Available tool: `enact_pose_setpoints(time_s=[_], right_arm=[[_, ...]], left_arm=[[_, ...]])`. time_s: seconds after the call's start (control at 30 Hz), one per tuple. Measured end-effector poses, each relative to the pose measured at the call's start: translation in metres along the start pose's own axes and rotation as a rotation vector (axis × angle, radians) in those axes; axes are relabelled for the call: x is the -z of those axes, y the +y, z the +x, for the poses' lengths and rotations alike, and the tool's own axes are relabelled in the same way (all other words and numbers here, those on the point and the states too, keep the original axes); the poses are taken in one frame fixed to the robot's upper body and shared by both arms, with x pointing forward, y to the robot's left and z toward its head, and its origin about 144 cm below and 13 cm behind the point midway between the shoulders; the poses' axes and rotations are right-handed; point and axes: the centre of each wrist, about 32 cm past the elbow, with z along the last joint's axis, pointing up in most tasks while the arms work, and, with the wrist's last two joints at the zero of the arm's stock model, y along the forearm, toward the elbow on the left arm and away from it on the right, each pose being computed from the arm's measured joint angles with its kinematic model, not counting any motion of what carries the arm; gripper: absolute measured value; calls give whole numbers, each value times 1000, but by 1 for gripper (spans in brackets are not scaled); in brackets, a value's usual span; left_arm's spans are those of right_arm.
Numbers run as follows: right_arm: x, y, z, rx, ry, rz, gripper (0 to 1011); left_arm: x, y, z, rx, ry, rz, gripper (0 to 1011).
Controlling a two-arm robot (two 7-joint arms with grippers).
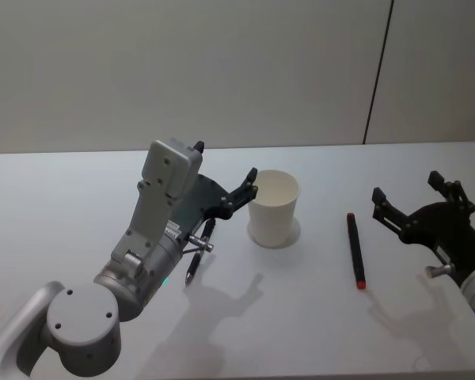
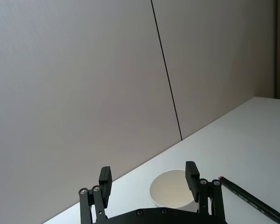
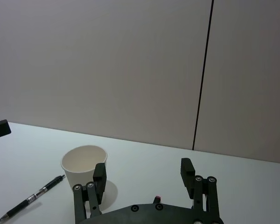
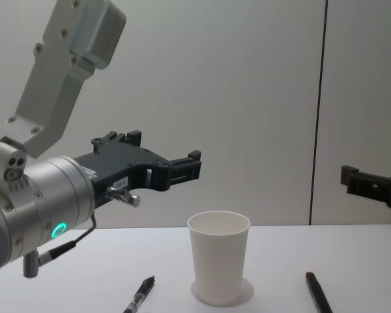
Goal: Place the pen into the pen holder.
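Hovering left hand (image 2: 148, 171) beside pen holder (image 1: 273, 207)

Your left gripper (image 2: 148, 170) and right gripper (image 3: 143, 166) are black. Ahead of the left fingers (image 2: 105, 179): plain white pen holder (image 1: 274, 207); near them, black silver-banded pen (image 1: 199, 251). Beside the right fingers (image 3: 186, 170): black red-tipped pen (image 1: 354, 249).

The white table (image 1: 71, 198) is carrying an upright paper cup (image 1: 273, 210) near its middle, a black pen (image 1: 198, 252) lying left of it, a red-tipped pen (image 1: 355, 249) lying right.
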Motion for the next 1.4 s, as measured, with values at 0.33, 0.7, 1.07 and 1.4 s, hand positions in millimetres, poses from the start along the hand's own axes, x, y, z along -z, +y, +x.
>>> enact_pose_setpoints(time_s=[0.33, 0.7, 1.07, 1.4], right_arm=[[-6, 6, -10, 17, 5, -43, 1001], [-15, 16, -17, 49, 11, -116, 1001], [-26, 31, -18, 80, 36, -222, 1001], [-34, 50, -14, 98, 59, -328, 1001]], left_arm=[[0, 0, 0, 0, 0, 0, 1004], [0, 0, 0, 0, 0, 0, 1004], [0, 0, 0, 0, 0, 0, 1004], [0, 0, 0, 0, 0, 0, 1004]])
